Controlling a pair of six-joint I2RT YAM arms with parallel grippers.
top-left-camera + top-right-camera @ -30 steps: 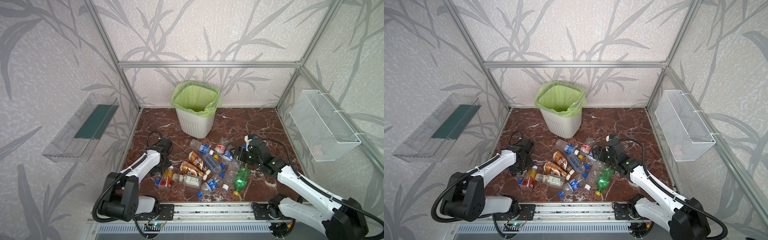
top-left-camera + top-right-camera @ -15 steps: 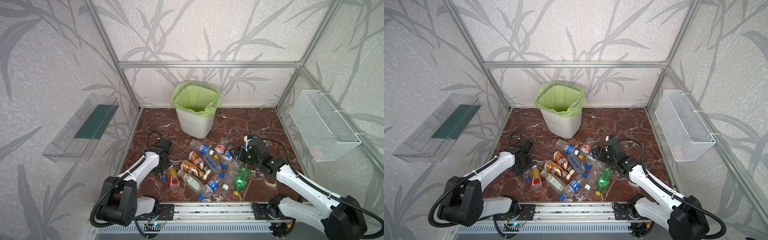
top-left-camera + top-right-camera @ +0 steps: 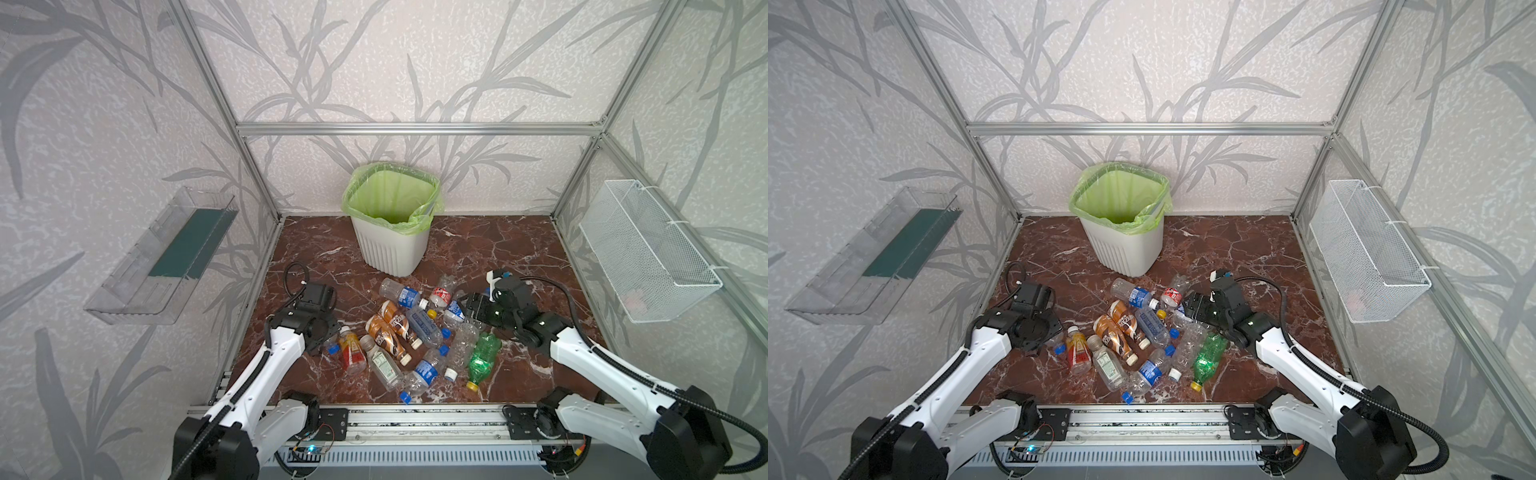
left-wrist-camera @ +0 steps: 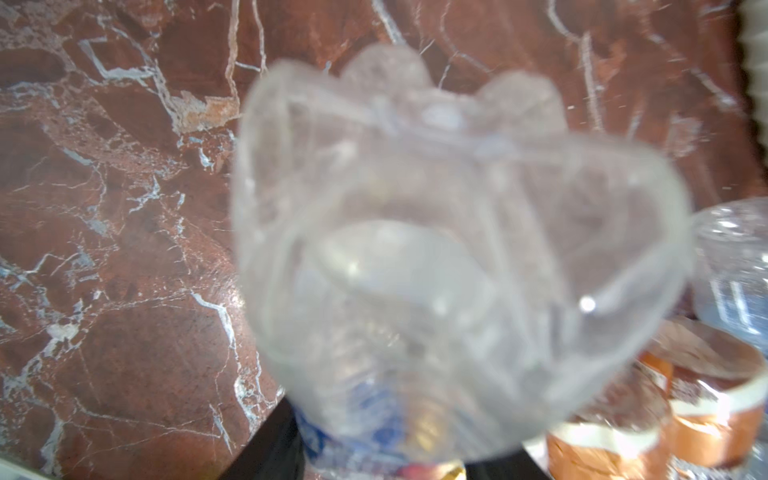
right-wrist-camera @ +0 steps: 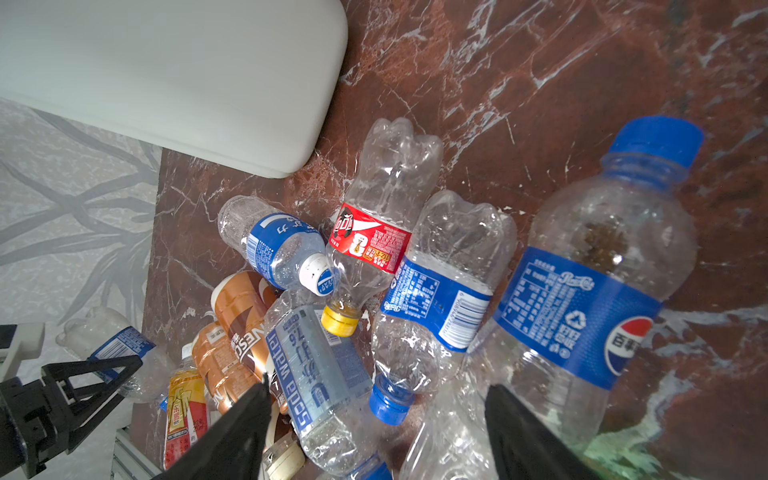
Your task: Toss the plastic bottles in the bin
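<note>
A blurred clear bottle (image 4: 457, 249) fills the left wrist view, and its label and cap are hard to make out. The left gripper (image 5: 129, 374) is clamped on it at the pile's 9 o'clock edge; in both top views the arm's own wrist hides the jaws. The other plastic bottles (image 3: 422, 328) lie heaped and overlapping mid-floor. The right gripper (image 5: 376, 390) hangs with fingers apart over the pile's 2 o'clock side. The bin (image 3: 390, 249) stands at 12 o'clock, and its near rim and green liner (image 3: 386, 195) hide its bottom.
</note>
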